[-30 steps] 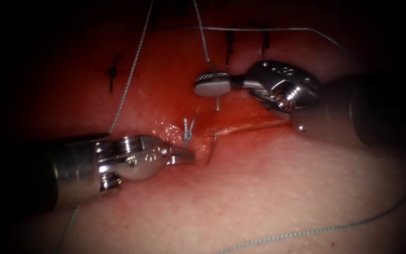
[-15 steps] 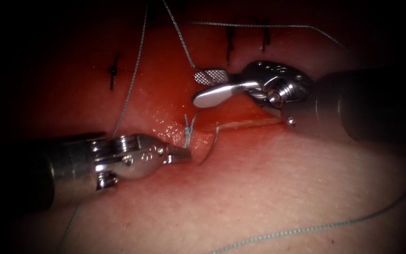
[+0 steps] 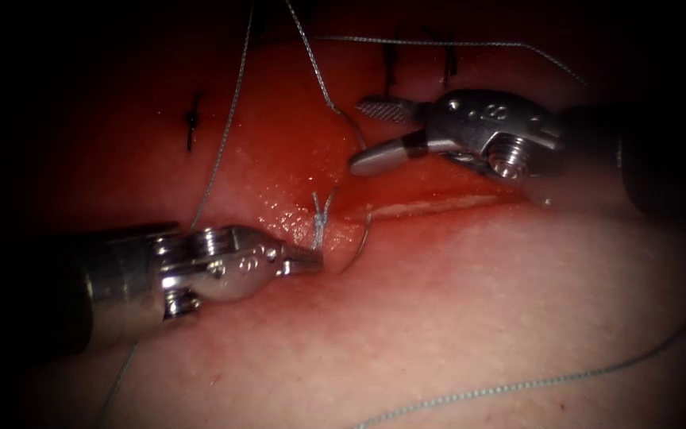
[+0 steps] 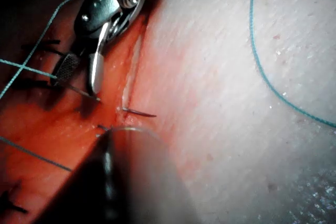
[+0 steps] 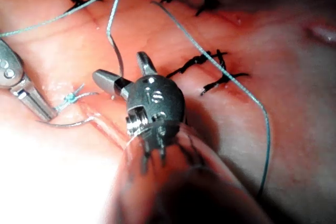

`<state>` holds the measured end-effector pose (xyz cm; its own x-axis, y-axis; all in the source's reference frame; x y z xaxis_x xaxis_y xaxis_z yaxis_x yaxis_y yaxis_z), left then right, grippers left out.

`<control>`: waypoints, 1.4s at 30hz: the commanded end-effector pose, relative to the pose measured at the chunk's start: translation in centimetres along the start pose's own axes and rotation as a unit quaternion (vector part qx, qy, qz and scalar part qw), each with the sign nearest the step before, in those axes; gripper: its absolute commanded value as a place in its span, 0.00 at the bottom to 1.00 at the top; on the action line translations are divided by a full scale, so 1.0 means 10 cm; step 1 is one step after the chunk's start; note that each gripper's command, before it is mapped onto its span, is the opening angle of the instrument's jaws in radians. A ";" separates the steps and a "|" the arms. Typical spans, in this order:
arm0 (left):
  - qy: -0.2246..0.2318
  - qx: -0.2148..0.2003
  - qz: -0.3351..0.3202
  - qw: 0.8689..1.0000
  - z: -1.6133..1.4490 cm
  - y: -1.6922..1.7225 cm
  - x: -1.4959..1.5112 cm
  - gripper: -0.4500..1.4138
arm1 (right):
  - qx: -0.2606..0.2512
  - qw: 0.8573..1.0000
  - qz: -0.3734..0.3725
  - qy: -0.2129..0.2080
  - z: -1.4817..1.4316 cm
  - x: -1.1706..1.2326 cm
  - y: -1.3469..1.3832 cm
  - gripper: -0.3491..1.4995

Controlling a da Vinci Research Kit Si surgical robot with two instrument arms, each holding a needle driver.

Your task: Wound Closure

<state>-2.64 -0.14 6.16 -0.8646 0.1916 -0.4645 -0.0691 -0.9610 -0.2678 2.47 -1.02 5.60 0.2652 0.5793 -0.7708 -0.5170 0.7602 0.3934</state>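
The curved needle (image 3: pixel 361 238) sits in the tissue (image 3: pixel 478 302) at the left end of the cut (image 3: pixel 430 206). Its tail rises beside my right tool, and its point end comes out on the near edge. My left tool (image 3: pixel 315 259) lies low on the left, its jaws close by the needle's point but not holding it. My right tool (image 3: pixel 365 133) hovers over the cut with its jaws open and holds nothing. Thread (image 3: pixel 311 59) runs up from the needle's tail. The left wrist view shows the needle (image 4: pixel 139 112) and the right tool (image 4: pixel 79 81).
A tied knot (image 3: pixel 319 222) with short ends stands just left of the needle. Dark older stitches (image 3: pixel 190 123) mark the far tissue. A long loop of thread (image 3: pixel 518 385) lies across the near tissue, and another strand (image 3: pixel 224 119) passes behind my left tool.
My right tool's jaws opened and let go of the needle's tail, then drew back a little to the right. My left tool has hardly moved.
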 end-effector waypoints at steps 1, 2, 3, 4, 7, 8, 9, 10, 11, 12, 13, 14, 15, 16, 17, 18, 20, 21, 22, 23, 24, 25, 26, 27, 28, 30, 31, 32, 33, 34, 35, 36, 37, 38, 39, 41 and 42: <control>0.000 0.001 0.000 1.000 0.006 -0.003 0.004 0.09 | 0.002 1.000 0.000 -0.001 0.013 0.003 -0.004 0.74; 0.000 0.001 0.000 1.000 0.006 -0.003 0.004 0.09 | -0.009 1.000 -0.011 -0.004 0.016 0.004 -0.005 0.74; 0.000 0.001 0.000 1.000 0.006 -0.002 0.004 0.09 | -0.014 1.000 -0.014 -0.006 0.017 0.005 -0.005 0.74; 0.000 0.001 0.000 1.000 0.006 -0.002 0.004 0.09 | -0.017 1.000 -0.016 -0.008 0.019 0.005 -0.004 0.73; 0.000 0.001 0.003 1.000 0.006 -0.002 0.005 0.09 | -0.030 0.999 -0.013 -0.012 0.022 0.006 0.000 0.71; 0.000 0.001 0.003 1.000 0.006 -0.002 0.005 0.09 | -0.034 0.999 -0.012 -0.014 0.023 0.006 0.000 0.71; 0.000 0.001 0.002 1.000 0.006 -0.002 0.005 0.09 | -0.038 0.999 -0.011 -0.015 0.023 0.005 0.000 0.70; 0.000 0.001 0.002 1.000 0.006 -0.002 0.005 0.09 | -0.042 0.999 -0.010 -0.017 0.023 0.005 -0.001 0.68; 0.000 0.001 0.002 1.000 0.006 -0.002 0.005 0.08 | -0.047 0.999 -0.009 -0.021 0.022 0.005 -0.002 0.58; 0.000 0.001 0.002 1.000 0.006 -0.001 0.005 0.08 | -0.041 0.999 -0.009 -0.024 0.022 0.004 -0.004 0.35; 0.000 0.001 0.002 1.000 0.006 -0.001 0.005 0.08 | -0.027 0.999 -0.011 -0.031 0.022 0.002 -0.006 0.07; 0.000 0.001 0.002 1.000 0.006 -0.001 0.005 0.08 | -0.024 0.999 -0.006 -0.038 0.022 0.001 -0.008 0.00; 0.000 0.001 0.002 1.000 0.006 -0.001 0.005 0.08 | -0.023 0.999 0.015 -0.047 0.024 -0.002 -0.011 0.00; 0.000 0.001 0.002 1.000 0.006 -0.001 0.005 0.08 | -0.017 0.998 0.036 -0.056 0.025 -0.004 -0.015 0.00; 0.000 0.001 0.005 1.000 0.006 -0.001 0.005 0.08 | -0.009 0.996 0.052 -0.068 0.026 -0.005 -0.018 0.00; 0.000 0.001 0.005 1.000 0.006 -0.001 0.005 0.08 | -0.002 0.994 0.064 -0.083 0.028 -0.007 -0.022 0.00; 0.000 0.001 0.005 1.000 0.006 -0.001 0.005 0.07 | 0.003 0.992 0.081 -0.094 0.030 -0.006 -0.028 0.00; 0.000 0.001 0.005 1.000 0.006 -0.001 0.005 0.07 | 0.003 0.991 0.095 -0.096 0.029 -0.005 -0.030 0.00; 0.000 0.001 0.005 1.000 0.006 -0.001 0.005 0.07 | 0.005 0.990 0.107 -0.096 0.029 -0.004 -0.032 0.00; 0.000 0.001 0.006 1.000 0.006 -0.001 0.005 0.07 | 0.005 0.989 0.116 -0.096 0.028 -0.003 -0.033 0.00; 0.000 0.001 0.006 1.000 0.005 -0.001 0.005 0.07 | 0.005 0.986 0.134 -0.095 0.027 -0.003 -0.035 0.00; 0.000 0.000 0.006 1.000 0.005 -0.002 0.005 0.07 | 0.006 0.984 0.152 -0.091 0.026 -0.003 -0.035 0.00; 0.000 0.000 0.006 1.000 0.004 -0.002 0.005 0.07 | 0.010 0.980 0.178 -0.087 0.025 -0.003 -0.036 0.00; 0.000 0.000 0.006 1.000 0.004 -0.002 0.004 0.07 | 0.015 0.973 0.218 -0.080 0.024 -0.005 -0.036 0.00; 0.000 0.000 0.006 1.000 0.004 -0.002 0.004 0.07 | 0.018 0.968 0.237 -0.077 0.023 -0.007 -0.035 0.00; 0.002 0.000 0.005 1.000 0.003 -0.003 0.004 0.07 | 0.021 0.958 0.277 -0.079 0.020 -0.012 -0.036 0.00; 0.002 0.000 0.005 1.000 0.003 -0.003 0.004 0.07 | 0.021 0.958 0.277 -0.079 0.020 -0.012 -0.036 0.00; 0.002 0.000 0.006 1.000 0.003 -0.003 0.004 0.07 | 0.026 0.946 0.313 -0.079 0.015 -0.017 -0.038 0.00; 0.002 0.000 0.006 1.000 0.002 -0.003 0.004 0.07 | 0.027 0.942 0.325 -0.080 0.013 -0.018 -0.039 0.00; 0.002 0.000 0.005 1.000 0.002 -0.003 0.004 0.07 | 0.031 0.937 0.338 -0.082 0.010 -0.019 -0.041 0.00; 0.002 0.000 0.005 1.000 0.002 -0.003 0.004 0.06 | 0.032 0.934 0.346 -0.082 0.009 -0.019 -0.043 0.00; 0.002 0.000 0.005 1.000 0.002 -0.003 0.004 0.06 | 0.033 0.932 0.351 -0.083 0.007 -0.019 -0.045 0.00; 0.003 0.001 0.005 1.000 0.002 -0.003 0.004 0.06 | 0.039 0.928 0.359 -0.085 0.005 -0.018 -0.049 0.00; 0.003 0.000 0.005 1.000 0.002 -0.003 0.004 0.06 | 0.045 0.927 0.362 -0.087 0.004 -0.017 -0.051 0.00; 0.003 0.000 0.008 1.000 0.002 -0.003 0.004 0.06 | 0.049 0.926 0.364 -0.088 0.003 -0.017 -0.054 0.00; 0.003 0.000 0.008 1.000 0.001 -0.003 0.005 0.06 | 0.059 0.923 0.370 -0.092 0.002 -0.016 -0.061 0.00; 0.004 0.001 0.007 1.000 0.000 -0.003 0.005 0.06 | 0.063 0.923 0.368 -0.094 0.001 -0.016 -0.063 0.00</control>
<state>-2.62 -0.12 6.09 -0.8601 0.1773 -0.4782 -0.0547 -0.9643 -0.2590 2.65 -1.63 5.43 0.0312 0.9852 -0.1684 -0.5091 0.1606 0.8456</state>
